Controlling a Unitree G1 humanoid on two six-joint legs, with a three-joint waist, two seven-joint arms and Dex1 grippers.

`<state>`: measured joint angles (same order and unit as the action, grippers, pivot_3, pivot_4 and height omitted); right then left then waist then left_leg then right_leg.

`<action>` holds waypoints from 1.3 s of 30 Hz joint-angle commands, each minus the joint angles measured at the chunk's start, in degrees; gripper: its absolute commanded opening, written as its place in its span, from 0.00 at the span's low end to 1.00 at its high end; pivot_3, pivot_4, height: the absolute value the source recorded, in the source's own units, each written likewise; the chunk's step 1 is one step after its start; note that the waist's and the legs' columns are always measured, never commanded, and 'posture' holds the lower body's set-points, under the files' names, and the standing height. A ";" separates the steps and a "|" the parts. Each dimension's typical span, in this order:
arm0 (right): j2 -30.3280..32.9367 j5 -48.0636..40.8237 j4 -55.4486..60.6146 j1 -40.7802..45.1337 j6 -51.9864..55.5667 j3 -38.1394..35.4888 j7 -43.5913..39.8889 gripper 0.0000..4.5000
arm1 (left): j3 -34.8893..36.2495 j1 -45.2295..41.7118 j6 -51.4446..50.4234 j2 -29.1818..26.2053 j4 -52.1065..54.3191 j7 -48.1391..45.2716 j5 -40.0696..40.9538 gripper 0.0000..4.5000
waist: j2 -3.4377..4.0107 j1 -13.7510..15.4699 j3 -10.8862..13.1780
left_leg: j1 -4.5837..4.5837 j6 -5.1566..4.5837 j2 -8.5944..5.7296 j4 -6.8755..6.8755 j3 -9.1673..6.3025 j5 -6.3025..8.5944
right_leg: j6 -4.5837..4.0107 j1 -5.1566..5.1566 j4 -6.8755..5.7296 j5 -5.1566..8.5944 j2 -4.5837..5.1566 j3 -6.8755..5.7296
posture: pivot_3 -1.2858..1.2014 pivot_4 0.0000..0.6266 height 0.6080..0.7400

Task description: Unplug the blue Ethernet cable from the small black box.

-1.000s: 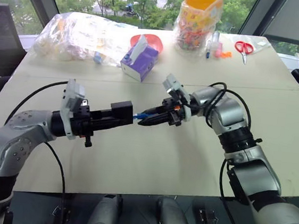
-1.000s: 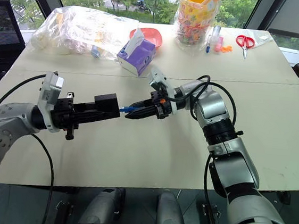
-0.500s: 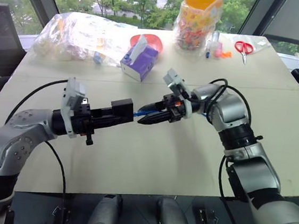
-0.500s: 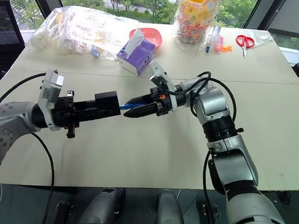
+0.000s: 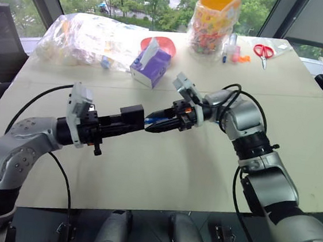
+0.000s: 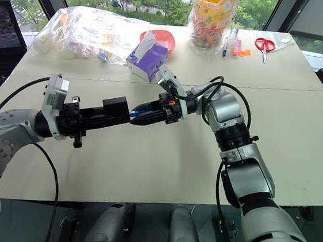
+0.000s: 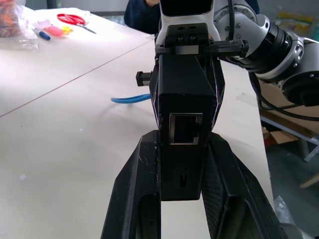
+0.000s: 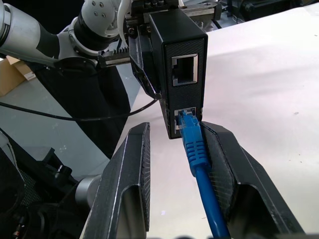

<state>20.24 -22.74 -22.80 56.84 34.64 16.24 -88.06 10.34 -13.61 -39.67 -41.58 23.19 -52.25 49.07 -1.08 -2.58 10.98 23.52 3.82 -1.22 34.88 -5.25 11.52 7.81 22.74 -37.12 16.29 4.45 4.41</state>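
Blue cable plugged into the small black box [image 8: 179, 69], held above the bench [image 5: 162, 173].

Left pincer [image 7: 182, 164] was pinched on the box; the blue Ethernet cable [image 8: 197, 154] sat in its lower port, an empty port beside it. Right pincer [image 8: 182, 164] was part-spread, its 2 fingers either side of the plug boot, not clearly clamping. Limp, light cord; I'd grip the stiffer boot just behind the box.

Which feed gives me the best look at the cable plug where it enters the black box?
The right wrist view: the blue Ethernet cable sits in the lower port of the small black box, between the right pincer fingers. The head views show a blue sliver at the box. The left wrist view shows a stretch of cable behind it.
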 commanded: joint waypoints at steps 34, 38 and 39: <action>1.85 2.11 -5.58 1.97 -4.63 -2.60 1.02 0.01 | 2.78 4.37 0.18 -2.29 4.55 -1.42 2.03 0.11 | 0.00 -0.06 0.00 | 0.00 0.00 0.00 -0.04 0.00 0.00 | -0.01 0.02 0.00 0.00 0.00 0.00 | 0.52 0.24 0.90; 4.54 5.00 -13.32 3.10 -9.97 -3.51 0.95 0.01 | 4.17 5.80 -0.32 -3.57 5.68 -1.32 2.85 0.11 | -0.02 0.17 0.06 | 0.01 0.00 -0.03 -0.01 0.03 0.00 | -0.20 0.00 0.03 0.11 0.04 0.00 | 0.52 0.24 0.90; 4.98 5.73 -15.17 3.47 -11.17 -3.75 1.15 0.01 | 4.37 6.01 -0.38 -3.81 5.85 -1.31 3.05 0.11 | -0.04 0.09 0.09 | 0.02 0.00 -0.03 -0.01 0.03 0.00 | -0.21 -0.01 0.04 0.11 0.04 0.01 | 0.52 0.24 0.90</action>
<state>24.42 -18.06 -36.24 58.49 26.03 14.19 -87.02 12.68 -7.33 -40.14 -44.67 26.89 -53.29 50.61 -1.12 -2.49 11.06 23.53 3.82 -1.24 34.87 -5.21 11.52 7.60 22.74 -37.08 16.40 4.49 4.42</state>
